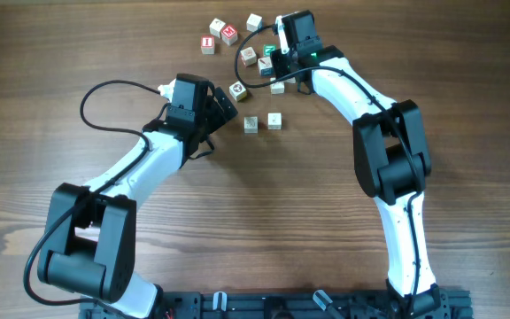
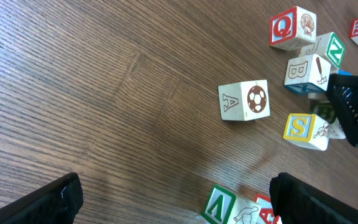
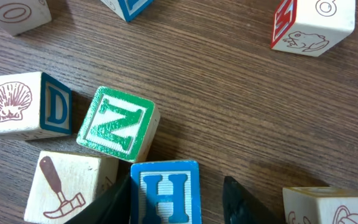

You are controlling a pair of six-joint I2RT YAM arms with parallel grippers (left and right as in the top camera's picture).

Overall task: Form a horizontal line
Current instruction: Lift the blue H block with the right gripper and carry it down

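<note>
No horizontal line is formed yet: the letter cubes (image 1: pixel 253 21) lie scattered near the worktop's (image 1: pixel 255 221) far edge, the right gripper (image 3: pixel 176 194) straddles the blue H cube (image 3: pixel 166 190) – not clamped – and the left gripper (image 2: pixel 174 200) hangs spread wide, empty.

Left pincer (image 2: pixel 176 202) wide apart, right pincer (image 3: pixel 176 193) half-spread

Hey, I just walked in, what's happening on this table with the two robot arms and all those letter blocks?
The right claw is down among the scattered letter cubes. Its fingers sit either side of the blue H cube, with a gap showing on one side, so it is not clamped yet. The left claw hangs wide open over the table, holding nothing. Nearer the robot, two cubes sit side by side but apart; no touching row exists yet.
</note>
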